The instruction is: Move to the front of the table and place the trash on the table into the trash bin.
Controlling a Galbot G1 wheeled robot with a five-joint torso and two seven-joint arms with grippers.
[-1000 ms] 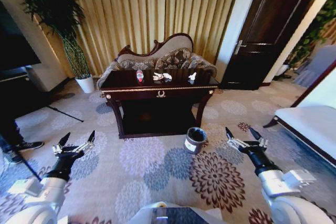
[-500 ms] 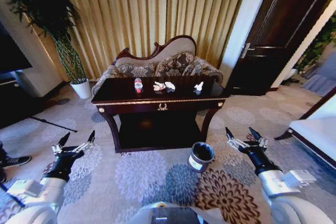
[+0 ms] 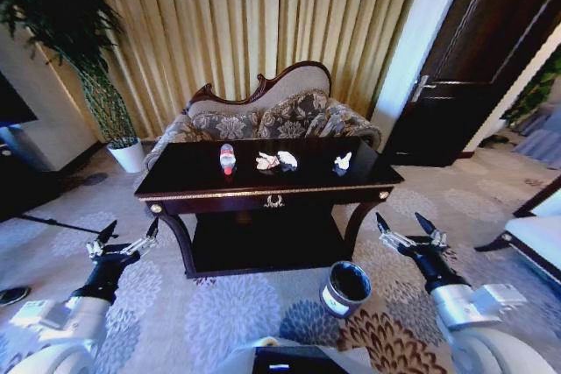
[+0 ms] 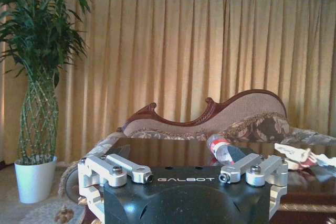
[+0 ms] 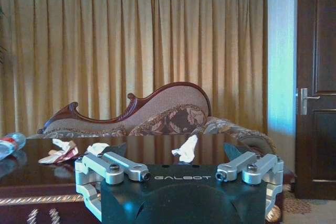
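Left gripper (image 3: 123, 237): held above table height in front of the robot's left side, over the patterned carpet (image 3: 237, 308), short of the table's left front leg; fingers spread wide, holding nothing.
Right gripper (image 3: 408, 227): held above table height at the robot's right, over the carpet beside the table's right front leg; fingers spread apart, empty.
Trash bin (image 3: 344, 289): small round dark bin with a silvery rim and a white label, standing on the carpet just in front of the table's right leg, between the table and the right gripper; what lies inside is too dark to tell.
Table (image 3: 197, 192): glossy dark-brown wood with a gold emblem on the front rail, gold corner studs and a lower shelf; it stands square ahead of the robot.
Bottle (image 3: 228, 158): clear plastic with a red-and-white label, on the tabletop left of centre; in the left wrist view it seems to lie on its side.
Paper wads, centre (image 3: 276, 160): a beige one and a white one, touching, near the middle of the tabletop, apart from the bottle.
Paper wad, right (image 3: 342, 162): white, alone toward the table's right end.
Sofa (image 3: 280, 111): carved, floral-upholstered, right behind the table.
Potted plant (image 3: 96, 85): in a white pot, left of the sofa.
Curtains (image 3: 263, 15): gold, along the back wall.
Door (image 3: 473, 50): dark wood, far right.
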